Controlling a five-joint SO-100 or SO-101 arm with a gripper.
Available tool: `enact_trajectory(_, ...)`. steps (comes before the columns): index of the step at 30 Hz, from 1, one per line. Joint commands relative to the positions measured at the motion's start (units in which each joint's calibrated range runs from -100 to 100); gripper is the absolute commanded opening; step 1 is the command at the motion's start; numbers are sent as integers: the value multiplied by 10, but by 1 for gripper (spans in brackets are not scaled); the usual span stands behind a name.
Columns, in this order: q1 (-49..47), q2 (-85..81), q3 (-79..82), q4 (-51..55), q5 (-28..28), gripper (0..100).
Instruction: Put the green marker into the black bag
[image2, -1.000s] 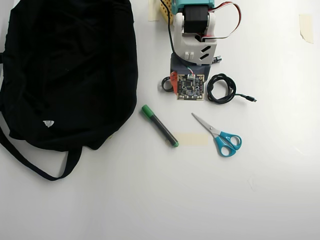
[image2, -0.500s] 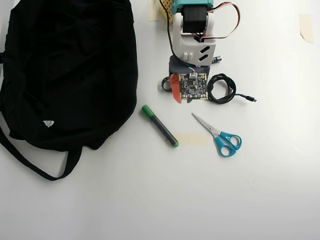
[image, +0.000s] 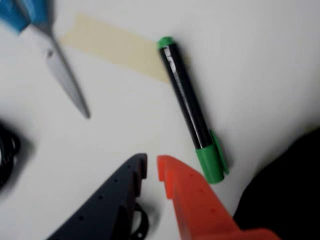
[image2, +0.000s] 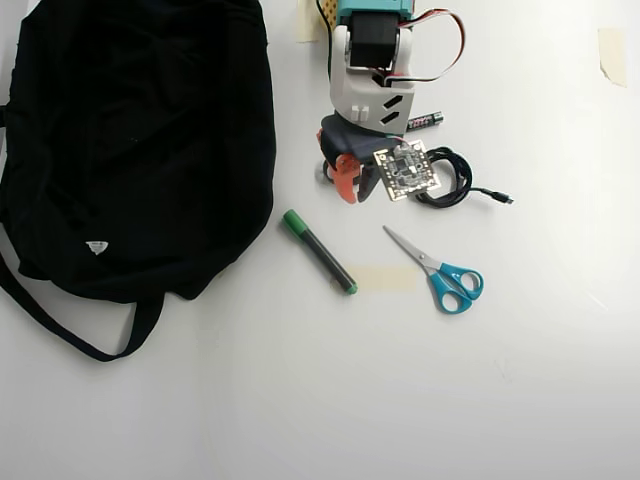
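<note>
The green marker (image2: 320, 252) lies flat on the white table, slanted, its green cap toward the black bag (image2: 130, 140), which fills the left side of the overhead view. My gripper (image2: 352, 196) hangs a short way above and right of the cap there. In the wrist view the marker (image: 190, 110) lies just beyond and right of my gripper (image: 152, 167); its black and orange jaws stand almost together with nothing between them. A corner of the bag (image: 285, 190) shows at lower right.
Blue-handled scissors (image2: 440, 270) lie right of the marker, beside a strip of beige tape (image2: 385, 278). A coiled black cable (image2: 445, 178) and a small battery (image2: 422, 121) sit by the arm. The bag's strap (image2: 60, 325) loops toward the lower left.
The arm has swung its wrist toward the left of the overhead view, turning the circuit board and uncovering the battery. The marker, bag and scissors have not moved.
</note>
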Motion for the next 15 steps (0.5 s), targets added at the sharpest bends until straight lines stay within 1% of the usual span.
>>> enact_trajectory(1, 24, -7, 2, -4, 58, 3)
enact_trajectory(8, 29, -7, 21, -9, 68, 2)
enact_trajectory(12, 31, -7, 21, -9, 99, 2)
enact_trajectory(15, 41, -6, 21, -23, 106, 2)
